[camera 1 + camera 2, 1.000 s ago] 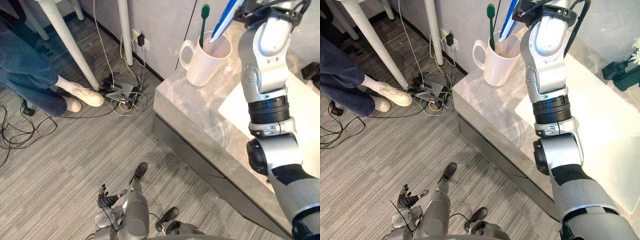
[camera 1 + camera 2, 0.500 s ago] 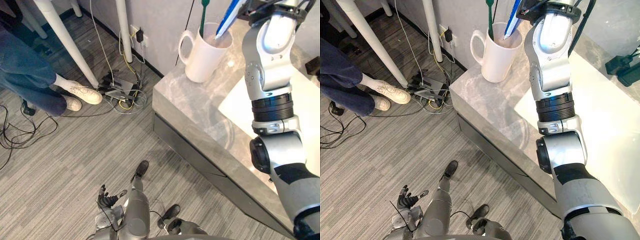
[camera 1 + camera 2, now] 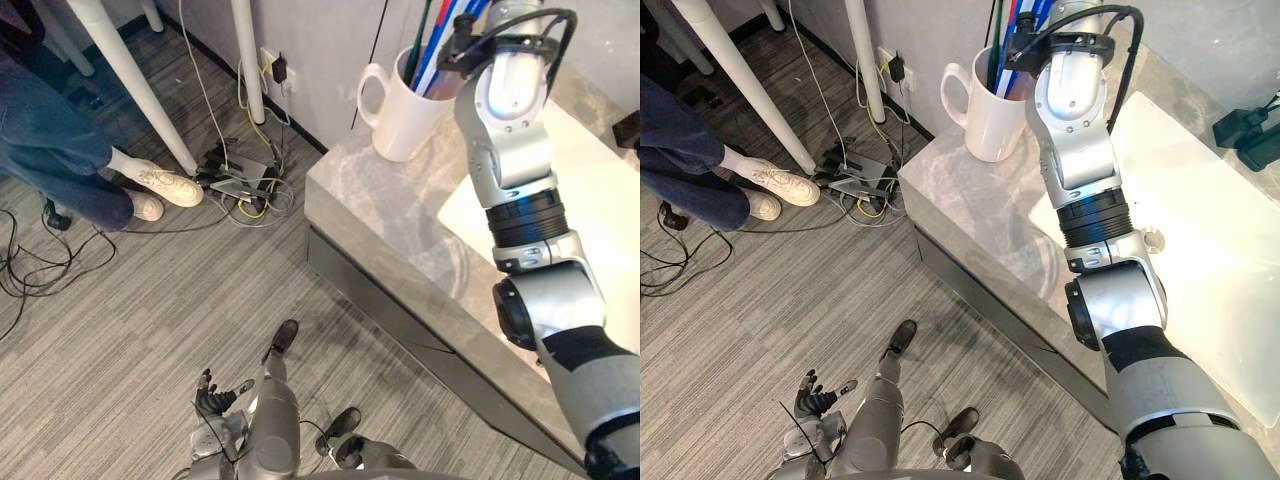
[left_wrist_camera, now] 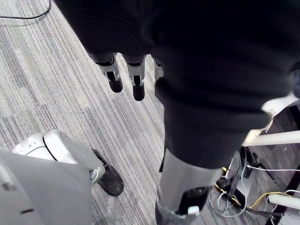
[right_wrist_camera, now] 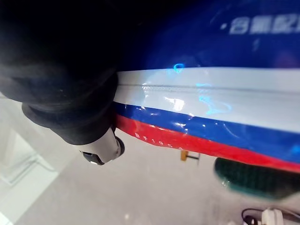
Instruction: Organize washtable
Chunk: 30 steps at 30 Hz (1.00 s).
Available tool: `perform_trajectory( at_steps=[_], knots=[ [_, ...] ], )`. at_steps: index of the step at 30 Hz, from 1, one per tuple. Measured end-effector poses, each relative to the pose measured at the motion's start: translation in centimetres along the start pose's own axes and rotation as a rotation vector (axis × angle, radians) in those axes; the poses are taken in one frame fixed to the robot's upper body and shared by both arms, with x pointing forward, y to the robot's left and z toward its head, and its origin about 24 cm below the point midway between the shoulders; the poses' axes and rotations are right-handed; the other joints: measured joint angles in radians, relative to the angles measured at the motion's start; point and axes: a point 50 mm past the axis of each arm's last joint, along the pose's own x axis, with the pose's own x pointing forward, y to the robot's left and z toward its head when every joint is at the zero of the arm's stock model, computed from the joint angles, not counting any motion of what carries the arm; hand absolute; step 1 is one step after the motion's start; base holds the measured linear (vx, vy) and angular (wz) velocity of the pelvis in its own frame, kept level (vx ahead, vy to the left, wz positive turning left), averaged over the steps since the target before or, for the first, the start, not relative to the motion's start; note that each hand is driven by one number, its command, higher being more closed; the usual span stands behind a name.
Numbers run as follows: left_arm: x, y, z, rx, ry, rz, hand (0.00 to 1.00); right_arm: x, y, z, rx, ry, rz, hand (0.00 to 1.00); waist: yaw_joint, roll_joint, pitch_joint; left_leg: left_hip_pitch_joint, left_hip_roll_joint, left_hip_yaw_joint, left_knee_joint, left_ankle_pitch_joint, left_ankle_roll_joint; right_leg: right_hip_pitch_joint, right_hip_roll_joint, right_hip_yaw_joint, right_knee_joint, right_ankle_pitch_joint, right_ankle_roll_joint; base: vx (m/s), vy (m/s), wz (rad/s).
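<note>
One toothpaste tube (image 3: 440, 50) now stands deeper in the upper-right mug (image 3: 405, 120), nearly stowed; right hand (image 5: 102, 151) still grips it, left hand (image 3: 208, 398) hangs slack and empty.

a white mug (image 3: 400, 112) stands near the corner of the grey marble worktop (image 3: 370, 210), holding a green toothbrush (image 3: 419, 40) and a blue, white and red tube (image 3: 441, 45) — the right arm (image 3: 520, 170) reaches up to its rim. the left robot hand (image 3: 212, 398) hangs low over the carpet (image 3: 120, 330), fingers loose. a person's legs (image 3: 60, 150) — white shoes (image 3: 165, 188) — stand by tangled cables (image 3: 242, 188).
</note>
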Motion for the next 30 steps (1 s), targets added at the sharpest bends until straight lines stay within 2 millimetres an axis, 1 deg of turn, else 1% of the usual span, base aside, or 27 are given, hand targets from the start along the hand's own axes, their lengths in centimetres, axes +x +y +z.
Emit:
perform_trajectory(
  at_steps=[4,8,15,21,22,30],
  knots=[
    [0.0,0.0,0.0,0.0,0.0,0.001,0.0,-0.1,0.2,0.0,-0.001,0.001,0.008,1.0,-0.001,0.0,0.0,0.0,0.0,-0.001,0.0,0.001,-0.002,0.0,0.001,0.002,0.0,0.0,0.0,0.0,0.0,0.0],
    [0.0,0.0,0.0,0.0,0.001,0.002,0.0,-0.4,1.0,-0.2,-0.016,0.001,0.053,1.0,-0.001,0.0,0.0,0.001,0.002,-0.001,0.0,0.002,-0.003,-0.001,0.002,0.005,0.002,0.0,0.0,0.0,0.0,0.0],
    [0.0,0.1,0.0,0.0,0.001,0.004,0.0,-0.6,1.6,-0.3,-0.037,-0.002,0.092,1.0,-0.001,-0.001,0.001,0.001,0.002,-0.001,0.0,0.004,-0.006,-0.006,0.001,0.013,0.006,0.0,0.0,0.0,0.0,-0.02],
    [0.1,0.3,0.1,0.004,-0.002,0.007,0.0,-0.6,1.7,-0.3,-0.037,-0.002,0.093,1.0,-0.002,-0.009,0.006,0.004,0.003,0.001,0.0,0.004,-0.007,-0.008,0.001,0.02,0.008,0.0,0.0,0.0,0.0,-0.01],
    [0.1,0.3,0.1,0.006,-0.003,0.008,0.0,-0.6,1.7,-0.3,-0.037,-0.002,0.093,0.0,-0.004,-0.011,0.007,0.004,0.003,0.001,0.0,0.005,-0.007,-0.008,0.001,0.02,0.009,0.0,0.0,0.0,0.0,0.0],
    [0.1,0.5,-0.1,0.01,0.004,0.012,0.0,-0.6,1.7,-0.3,-0.037,-0.002,0.093,0.0,-0.005,-0.013,0.008,0.01,0.004,0.002,-0.001,0.006,-0.009,-0.01,-0.002,0.025,0.025,-0.002,0.001,0.0,0.0,0.0]
  ],
)
